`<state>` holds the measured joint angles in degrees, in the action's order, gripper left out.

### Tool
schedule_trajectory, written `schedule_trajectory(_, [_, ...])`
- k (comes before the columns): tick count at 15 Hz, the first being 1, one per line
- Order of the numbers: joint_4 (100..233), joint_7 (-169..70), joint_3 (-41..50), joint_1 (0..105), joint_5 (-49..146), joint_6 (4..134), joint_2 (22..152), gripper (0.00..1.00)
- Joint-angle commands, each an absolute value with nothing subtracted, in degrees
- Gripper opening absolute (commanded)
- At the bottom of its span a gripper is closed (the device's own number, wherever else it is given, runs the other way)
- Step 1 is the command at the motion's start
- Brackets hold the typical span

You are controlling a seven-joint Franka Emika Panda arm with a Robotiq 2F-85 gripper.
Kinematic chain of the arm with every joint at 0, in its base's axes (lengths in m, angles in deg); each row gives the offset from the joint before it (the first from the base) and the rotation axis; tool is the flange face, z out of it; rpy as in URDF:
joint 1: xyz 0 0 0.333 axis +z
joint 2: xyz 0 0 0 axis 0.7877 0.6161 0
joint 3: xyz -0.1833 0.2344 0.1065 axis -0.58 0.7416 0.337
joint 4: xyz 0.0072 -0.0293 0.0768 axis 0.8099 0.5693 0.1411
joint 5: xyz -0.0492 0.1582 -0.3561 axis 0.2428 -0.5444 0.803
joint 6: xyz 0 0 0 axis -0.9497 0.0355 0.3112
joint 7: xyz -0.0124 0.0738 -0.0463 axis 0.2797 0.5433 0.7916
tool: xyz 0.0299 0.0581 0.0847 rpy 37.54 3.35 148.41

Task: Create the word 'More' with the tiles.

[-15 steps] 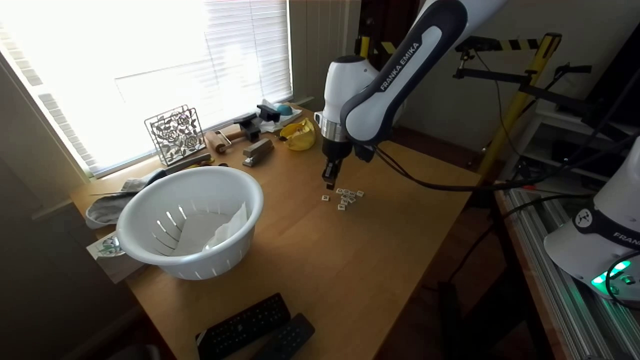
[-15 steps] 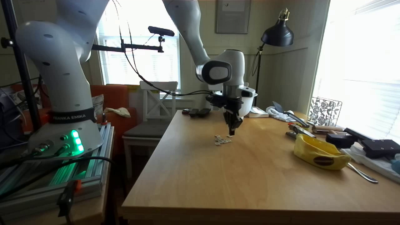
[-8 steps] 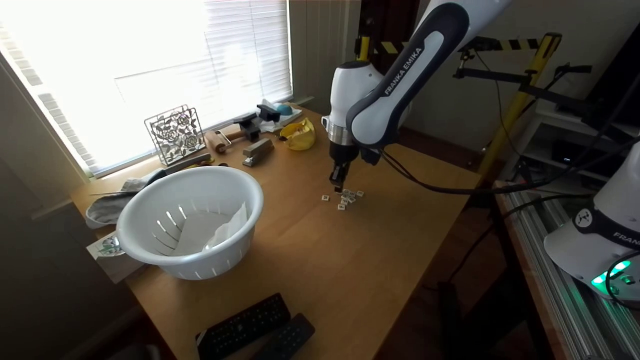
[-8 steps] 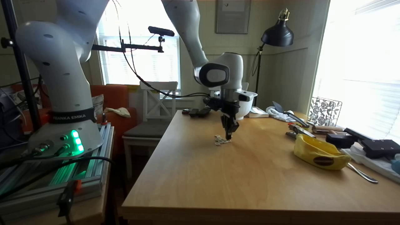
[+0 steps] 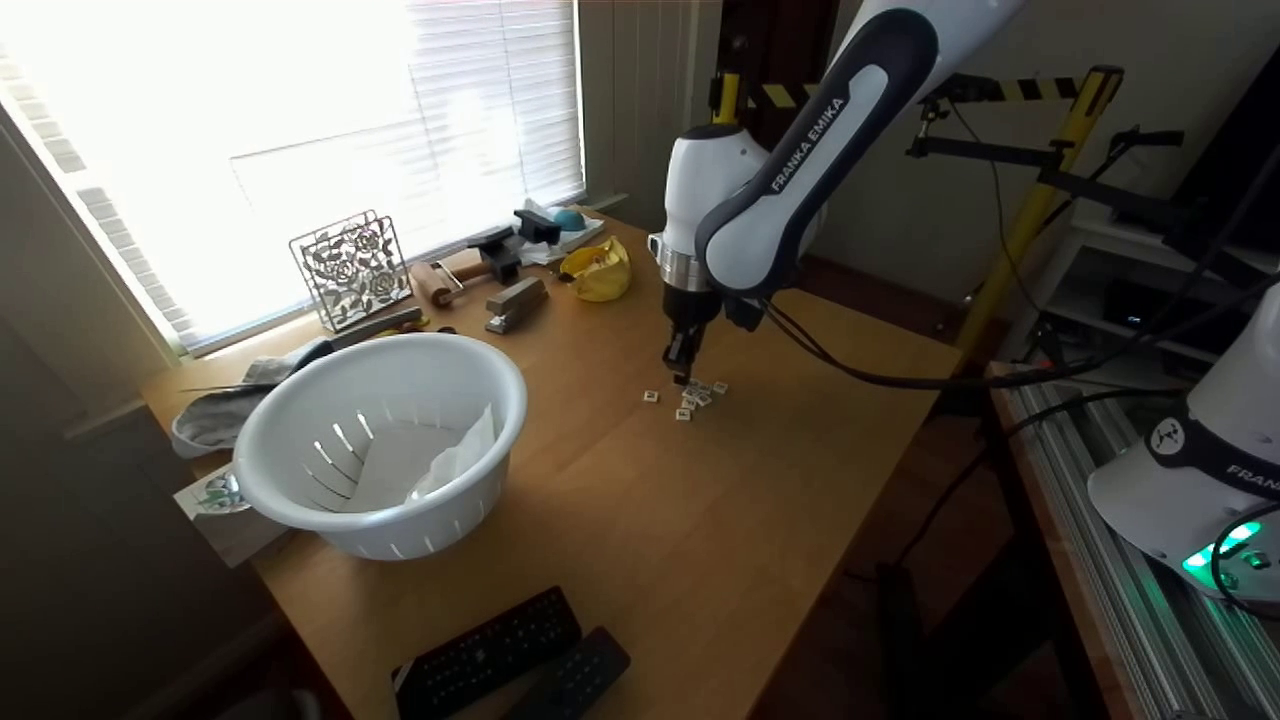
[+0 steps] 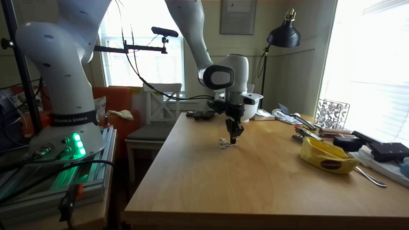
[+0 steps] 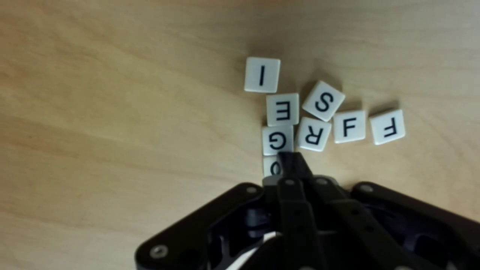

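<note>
Several small cream-white letter tiles lie face up on the wooden table. In the wrist view, the I tile (image 7: 262, 74), E tile (image 7: 283, 109) and G tile (image 7: 278, 140) run down a rough column to a half-covered O tile (image 7: 270, 166). Beside them lie the S tile (image 7: 323, 101), R tile (image 7: 314, 134), upright F tile (image 7: 349, 126) and an inverted F tile (image 7: 387, 127). A lone tile (image 5: 651, 396) sits apart from the group in an exterior view. My gripper (image 7: 290, 155) is shut, pointing down, its fingertips over the O tile's edge; contact is unclear.
A large white bowl (image 5: 455, 525) and two black remotes (image 5: 485, 655) share the table (image 5: 620, 520). Towards the window stand a yellow banana-shaped object (image 5: 600, 270), a stapler (image 5: 517, 303) and a metal floral holder (image 5: 352, 270). A cable (image 5: 870, 373) loops from the arm.
From near the lone tile, my shut gripper has moved across and down to the group's O and G tiles. The motion slowed in the last half second. No tile has visibly shifted.
</note>
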<state>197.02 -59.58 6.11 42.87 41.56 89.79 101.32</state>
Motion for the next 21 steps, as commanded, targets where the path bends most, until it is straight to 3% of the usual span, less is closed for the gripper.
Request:
schedule_trajectory(1, [197.59,-59.84,6.98,42.35,40.94,89.45,101.05,0.00])
schedule_trajectory(21, [193.78,-64.80,8.66,41.64,41.77,90.10,104.54,0.00])
